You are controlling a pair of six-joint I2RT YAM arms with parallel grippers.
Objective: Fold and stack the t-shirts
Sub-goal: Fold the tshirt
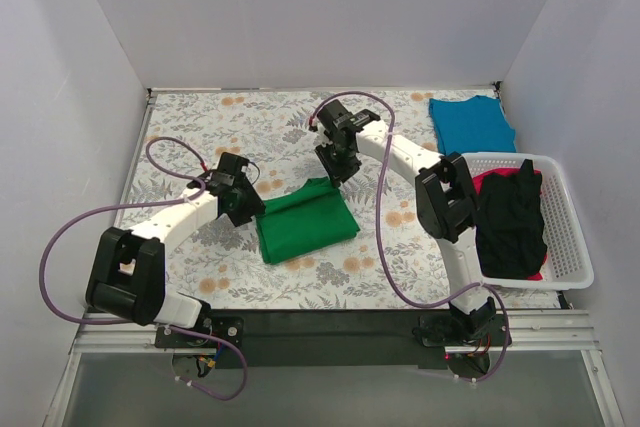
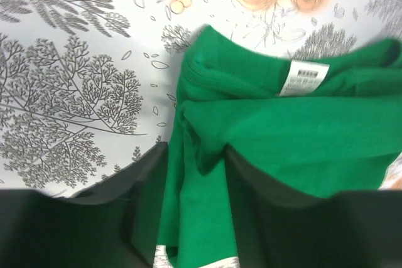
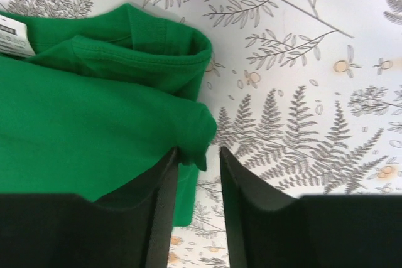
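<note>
The bright green t-shirt lies folded on the flowered table, its white label showing. My left gripper is at its left edge; in the left wrist view the gripper is open, its jaws apart with a fold of green fabric lying between them. My right gripper is at the shirt's far right corner; in the right wrist view the gripper is open, the green corner against its left finger. A folded teal-blue t-shirt lies at the back right.
A white slotted basket stands at the right edge, holding a black shirt over a red-pink one. White walls close the table on three sides. Purple cables loop off both arms.
</note>
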